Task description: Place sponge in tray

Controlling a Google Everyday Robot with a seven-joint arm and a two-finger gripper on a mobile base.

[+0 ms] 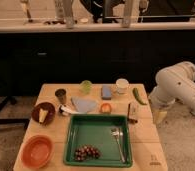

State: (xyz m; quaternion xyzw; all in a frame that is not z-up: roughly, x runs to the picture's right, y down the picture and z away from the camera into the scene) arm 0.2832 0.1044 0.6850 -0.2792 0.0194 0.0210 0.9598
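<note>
Hanging beside the table [144,134], the end effector [159,116] gapes open, touching nothing.

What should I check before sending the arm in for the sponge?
1. The sponge is in sight, lying on the table behind the tray: ok.
2. The gripper is open and empty: ok.
3. The gripper is above the sponge: not ok, it hangs beside the table's right edge.
4. Bare floor in the tray: ok; grapes and cutlery leave the middle bare.
5. Room between sponge and white cup: cannot tell.
</note>
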